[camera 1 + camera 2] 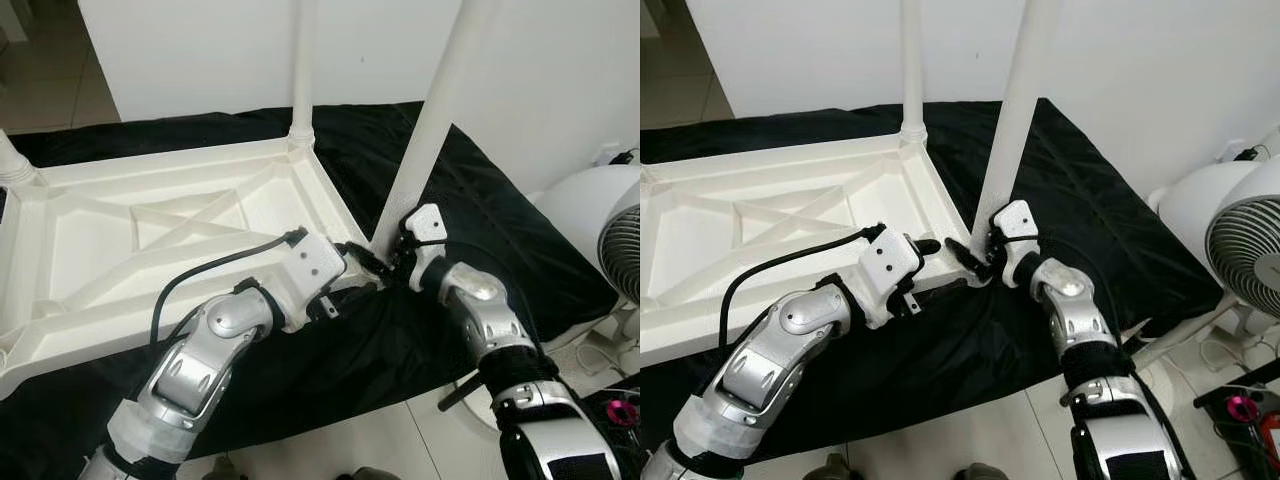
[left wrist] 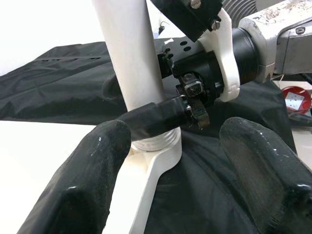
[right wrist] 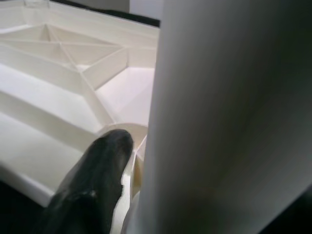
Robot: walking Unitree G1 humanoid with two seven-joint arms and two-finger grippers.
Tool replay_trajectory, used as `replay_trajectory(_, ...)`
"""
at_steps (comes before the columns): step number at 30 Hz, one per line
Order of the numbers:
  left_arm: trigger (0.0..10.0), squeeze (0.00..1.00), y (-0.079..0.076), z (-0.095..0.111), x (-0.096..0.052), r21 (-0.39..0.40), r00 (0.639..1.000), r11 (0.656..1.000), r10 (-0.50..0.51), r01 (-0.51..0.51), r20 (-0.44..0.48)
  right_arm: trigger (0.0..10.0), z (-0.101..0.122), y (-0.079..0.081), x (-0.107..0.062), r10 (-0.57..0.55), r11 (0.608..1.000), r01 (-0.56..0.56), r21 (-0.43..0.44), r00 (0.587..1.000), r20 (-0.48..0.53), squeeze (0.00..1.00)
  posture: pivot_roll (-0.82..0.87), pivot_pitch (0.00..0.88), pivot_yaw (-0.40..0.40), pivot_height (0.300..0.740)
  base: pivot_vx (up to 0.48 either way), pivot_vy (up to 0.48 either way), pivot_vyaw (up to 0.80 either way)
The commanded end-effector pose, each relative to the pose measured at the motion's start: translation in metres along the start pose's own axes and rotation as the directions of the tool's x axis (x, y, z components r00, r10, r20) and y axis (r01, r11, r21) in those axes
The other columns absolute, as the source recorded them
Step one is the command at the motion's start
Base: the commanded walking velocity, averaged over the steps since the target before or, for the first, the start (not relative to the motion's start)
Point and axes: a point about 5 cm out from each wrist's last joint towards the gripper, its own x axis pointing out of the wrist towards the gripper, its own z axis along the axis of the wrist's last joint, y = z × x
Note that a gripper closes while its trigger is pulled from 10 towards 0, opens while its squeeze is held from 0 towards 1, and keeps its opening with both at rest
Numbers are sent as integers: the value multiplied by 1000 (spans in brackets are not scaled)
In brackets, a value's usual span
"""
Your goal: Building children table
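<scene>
A white plastic table top (image 1: 150,230) lies upside down on a black cloth (image 1: 480,200). A white leg (image 1: 430,120) stands upright in its near right corner socket. My right gripper (image 1: 392,262) is at the base of that leg; one black finger (image 2: 156,117) wraps across it just above the socket, but it is open around the leg. My left gripper (image 2: 175,185) hovers open just short of the same corner, its two fingers spread wide and holding nothing. Another leg (image 1: 303,60) stands in the far corner.
A third leg's base (image 1: 12,165) rises at the left edge. A white fan (image 1: 610,230) stands on the tiled floor to the right, with a pink object (image 1: 1238,408) below it. A white wall runs behind the cloth.
</scene>
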Motion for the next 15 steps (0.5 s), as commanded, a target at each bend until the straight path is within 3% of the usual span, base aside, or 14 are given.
replay_trajectory(1,10000,0,4,0,-1,14,1000,1000,24,-24,-7,0,-3,-2,-2,18,1000,-19,-16,999,-26,0,-26,0,-26,740,0,0,0)
replay_trajectory(11,10000,0,4,0,-1,16,1000,1000,24,-23,-7,0,-21,-4,-14,9,999,-6,49,998,-61,0,-30,0,-22,740,0,0,0)
replay_trajectory(12,10000,0,4,0,-1,16,1000,1000,22,-22,-7,7804,-24,-4,-15,-5,998,9,65,998,-61,0,-36,0,-17,740,0,0,0)
replay_trajectory(15,10000,0,4,0,-1,16,1000,1000,21,-21,-8,7804,-25,-4,-15,-14,997,18,73,998,-61,0,-36,0,-17,740,0,0,0)
